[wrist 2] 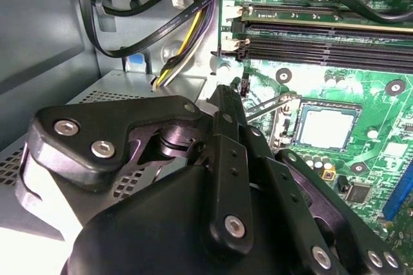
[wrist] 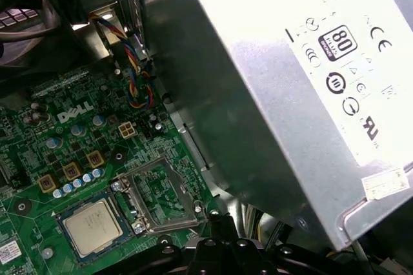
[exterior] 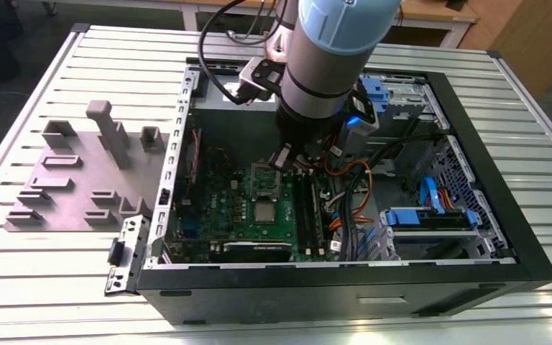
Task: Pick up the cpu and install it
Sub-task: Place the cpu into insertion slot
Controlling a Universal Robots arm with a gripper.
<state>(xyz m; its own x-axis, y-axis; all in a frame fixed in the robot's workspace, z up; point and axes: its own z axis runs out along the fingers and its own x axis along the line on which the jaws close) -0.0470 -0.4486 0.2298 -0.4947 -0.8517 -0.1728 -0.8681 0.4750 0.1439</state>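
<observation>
While my gripper [wrist 2: 222,104] hangs with fingers pressed together and empty, the cpu [wrist 2: 326,126] sits flat in its socket just beyond the fingertips, frame [wrist: 161,194] flipped open.

Motherboard [exterior: 256,208]: green, with gold-yellow square components.
Cpu [wrist: 92,225]: pale silvery-grey top, sitting in a dark socket; also shown in the second wrist view [wrist 2: 326,128].
Socket frame [wrist: 161,197]: shiny silver metal.
Gripper [wrist 2: 226,178]: matte black with silver screw heads.
Arm [exterior: 338,43]: light blue and grey.
Power supply [wrist: 303,88]: grey metal with black printed marks.
Tray [exterior: 75,180]: dull mauve-grey, near the worktop's edge at the exterior view's left.
Worktop [exterior: 46,287]: silver-white, ribbed in stripes.
Computer case [exterior: 353,295]: black outside.
Drive brackets [exterior: 430,215]: bright blue.
</observation>
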